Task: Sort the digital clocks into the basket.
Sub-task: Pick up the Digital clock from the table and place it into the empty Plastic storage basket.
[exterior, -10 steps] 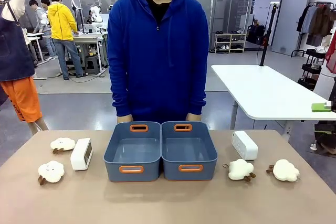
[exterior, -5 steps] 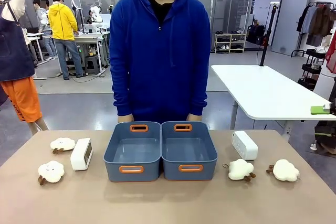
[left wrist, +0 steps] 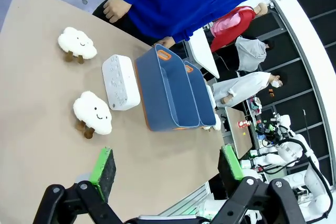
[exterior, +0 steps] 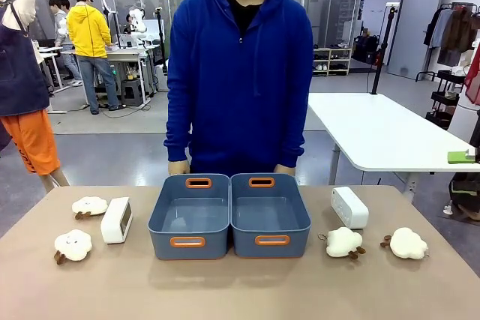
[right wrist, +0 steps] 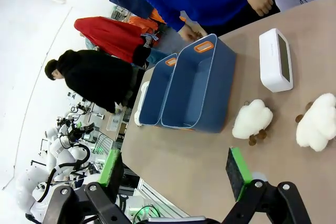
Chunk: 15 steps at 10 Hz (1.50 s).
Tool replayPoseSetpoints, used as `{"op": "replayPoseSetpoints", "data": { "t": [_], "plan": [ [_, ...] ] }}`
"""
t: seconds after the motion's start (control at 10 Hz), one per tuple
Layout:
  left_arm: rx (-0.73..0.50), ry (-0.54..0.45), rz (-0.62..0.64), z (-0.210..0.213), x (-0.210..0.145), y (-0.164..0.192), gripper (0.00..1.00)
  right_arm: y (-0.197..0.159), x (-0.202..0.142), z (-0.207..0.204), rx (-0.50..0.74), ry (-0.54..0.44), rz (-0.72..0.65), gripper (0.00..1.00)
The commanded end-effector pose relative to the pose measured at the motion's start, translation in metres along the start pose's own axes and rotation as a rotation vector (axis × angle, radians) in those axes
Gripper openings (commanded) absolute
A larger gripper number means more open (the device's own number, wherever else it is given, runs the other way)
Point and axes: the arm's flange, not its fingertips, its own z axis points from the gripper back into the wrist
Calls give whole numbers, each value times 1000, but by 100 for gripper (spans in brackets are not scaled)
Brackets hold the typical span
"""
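Clocks (exterior: 116, 219) sit near plush sheep (exterior: 90, 205); my left gripper (left wrist: 167, 166) and right gripper (right wrist: 175, 169), both wide open, empty, might snag fluff.

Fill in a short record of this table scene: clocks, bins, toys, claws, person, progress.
Clocks: left clock on the table left of the bins; right clock right of them
Bins: left bin and right bin side by side, both empty
Toys: four plush toys, two beside each clock
Claws: left claw open, right claw open, both above the table, holding nothing
Person: person stands at the far edge behind the bins
Progress: no clock in a bin yet
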Motion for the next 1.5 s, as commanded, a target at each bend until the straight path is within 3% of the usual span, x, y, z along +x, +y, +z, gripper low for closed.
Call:
{"op": "replayPoseSetpoints", "data": {
  "t": [0.0,1.4],
  "plan": [
    [-25,-14,0,-1,3,0,100,-1,2,-1,9,-6,5,100],
    [-25,-14,0,-1,3,0,100,-1,2,-1,9,-6,5,100]
  ]
}}
